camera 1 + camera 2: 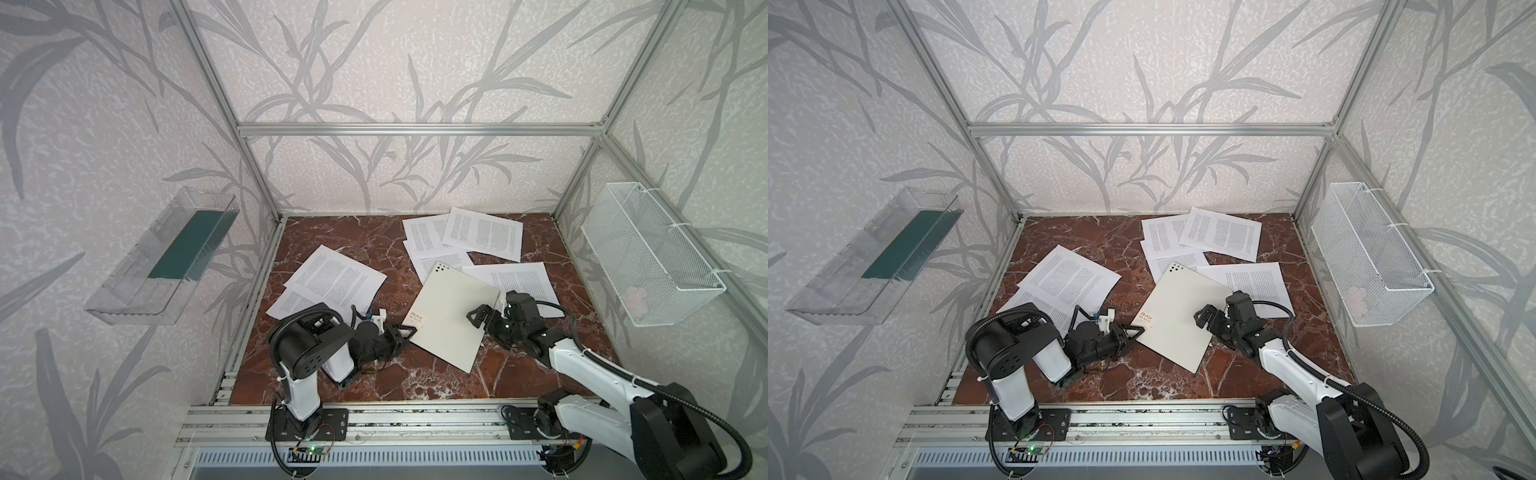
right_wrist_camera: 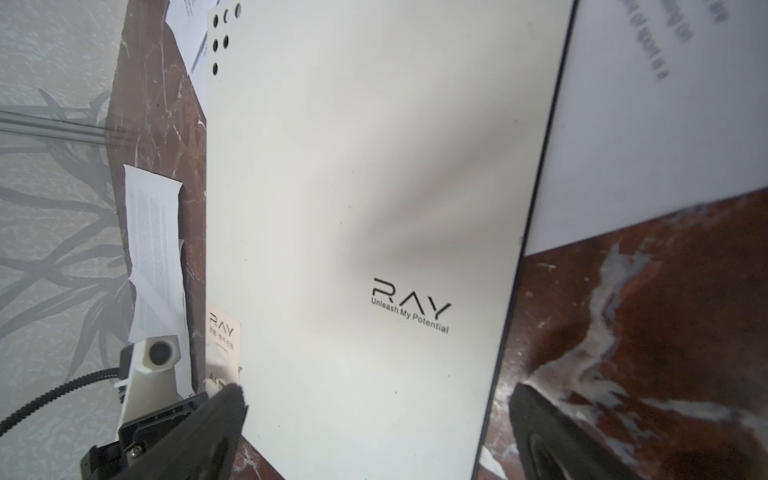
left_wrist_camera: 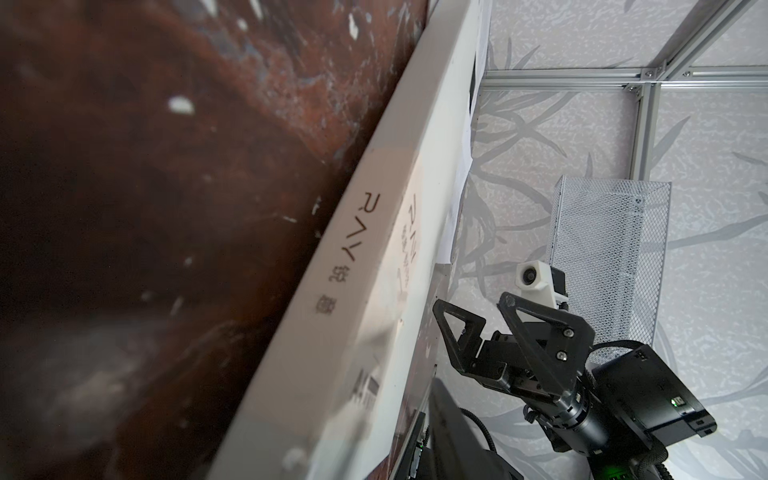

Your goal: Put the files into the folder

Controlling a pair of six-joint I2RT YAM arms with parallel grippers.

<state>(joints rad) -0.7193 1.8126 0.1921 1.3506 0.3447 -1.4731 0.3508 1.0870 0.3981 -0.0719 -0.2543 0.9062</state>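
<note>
nothing filed: loose white printed paper sheets (image 1: 336,278) lie around the closed flat grey-white folder (image 1: 449,307); right gripper (image 1: 489,318) apart, left gripper (image 1: 405,334) indeterminate.

Closed pale grey folder (image 1: 451,311), RAY logo up, lies askew — six printed sheets (image 1: 482,232) scattered around, two partly beneath.

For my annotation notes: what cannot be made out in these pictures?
Folder inside: hidden by its closed cover, all views.
Whether left gripper holds folder: its body hides this, top views.
Text on files: too small, top views.
Wire basket contents: blurred behind mesh, top views.
</note>
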